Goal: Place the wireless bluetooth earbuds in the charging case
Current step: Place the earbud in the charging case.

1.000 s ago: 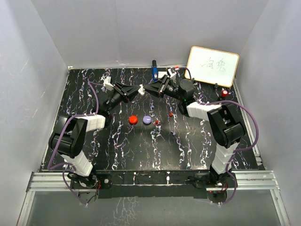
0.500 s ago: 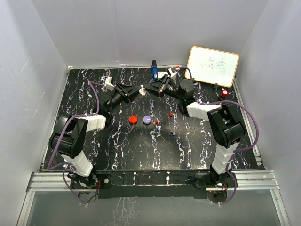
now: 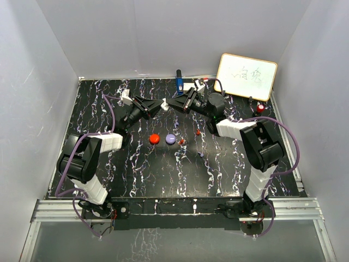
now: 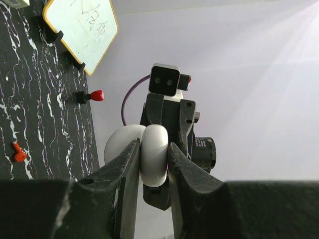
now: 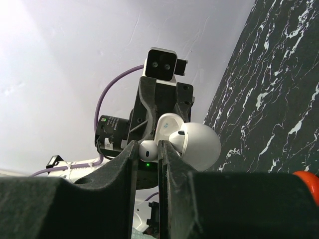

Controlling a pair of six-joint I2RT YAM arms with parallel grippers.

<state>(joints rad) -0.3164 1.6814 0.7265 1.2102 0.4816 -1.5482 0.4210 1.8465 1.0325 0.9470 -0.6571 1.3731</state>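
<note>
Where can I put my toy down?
The near strip of the table, this side of the red puck and purple puck, is bare; so is its far left corner. It is crowded where the left tool and right tool meet.

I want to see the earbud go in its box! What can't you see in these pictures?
Top view: the charging case is too small to make out.
Left wrist: fingers of the left pincer cover the case's sides, and its inside does not show.
Right wrist: fingers of the right pincer hide part of the earbud; the edge cuts off a red thing.
</note>
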